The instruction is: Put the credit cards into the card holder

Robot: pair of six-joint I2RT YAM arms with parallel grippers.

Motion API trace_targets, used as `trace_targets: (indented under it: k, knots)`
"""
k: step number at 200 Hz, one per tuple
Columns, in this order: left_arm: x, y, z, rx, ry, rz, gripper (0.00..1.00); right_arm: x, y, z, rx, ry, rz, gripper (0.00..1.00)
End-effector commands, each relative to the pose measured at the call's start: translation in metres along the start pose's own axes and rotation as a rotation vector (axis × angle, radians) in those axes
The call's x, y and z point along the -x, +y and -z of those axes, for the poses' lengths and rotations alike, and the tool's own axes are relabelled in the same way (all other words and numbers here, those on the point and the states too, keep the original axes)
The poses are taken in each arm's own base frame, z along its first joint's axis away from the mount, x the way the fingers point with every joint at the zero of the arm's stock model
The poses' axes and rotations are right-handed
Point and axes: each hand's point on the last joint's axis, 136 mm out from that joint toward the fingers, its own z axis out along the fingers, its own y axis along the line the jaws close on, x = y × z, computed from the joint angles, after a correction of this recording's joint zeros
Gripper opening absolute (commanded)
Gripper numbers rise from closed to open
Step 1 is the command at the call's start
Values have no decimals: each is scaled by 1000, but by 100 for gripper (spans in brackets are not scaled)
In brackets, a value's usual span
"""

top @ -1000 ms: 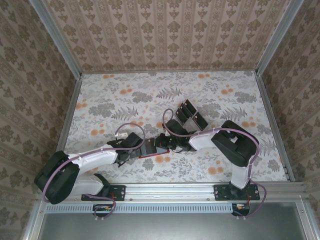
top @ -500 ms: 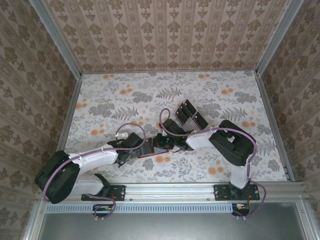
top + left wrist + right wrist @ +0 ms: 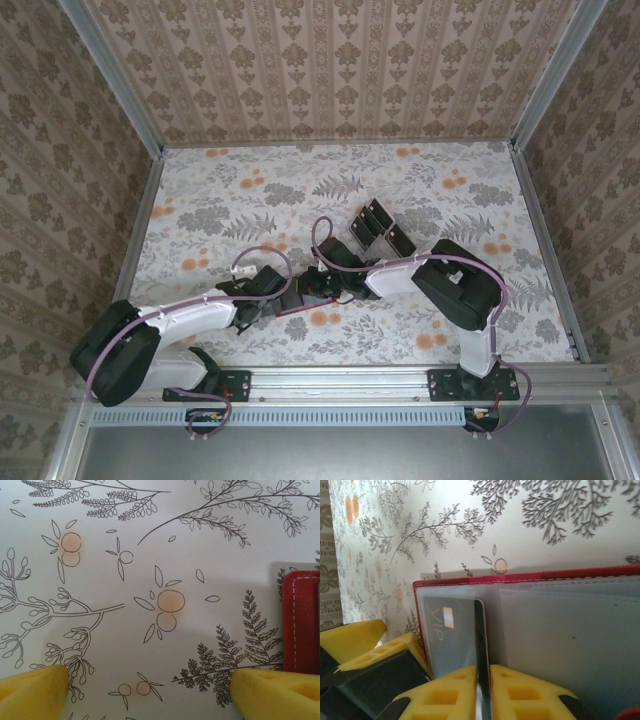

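Note:
The red card holder lies open on the floral table, its clear sleeves facing up. My right gripper is slightly open around the edge of a dark credit card marked VIP. Most of that card sits inside the left sleeve, under the clear plastic. In the top view the right gripper meets the card holder at mid-table. My left gripper hovers open over bare table, and the holder's red edge lies just past its right fingertip. One of its yellow fingers stands beside the holder's left edge.
A slotted tray with several more black cards stands behind the right arm. Patterned walls close the table on three sides. A metal rail with both arm bases runs along the near edge.
The right arm has crept left toward the card holder with the card. The left arm has stayed put.

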Motion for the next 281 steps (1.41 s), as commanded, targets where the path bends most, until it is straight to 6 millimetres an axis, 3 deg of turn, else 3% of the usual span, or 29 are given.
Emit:
trace_targets:
  k: [1,29,83,167,281]
  knots:
    - [-15,-5,-11,-26,51,-3,100,-18,-7,0,-44,70,9,26]
    - [-4,-1,-2,-28,26,4,100,-9,2,16,-41,47,36,35]
    - [17,18,20,-52,-42,89,100,5,12,40,-92,4,114,37]
    - [2,21,1,-39,24,88,100,6,0,17,-118,26,99,29]
    - [-4,9,-11,-62,54,76,100,2,5,1,-94,56,91,17]
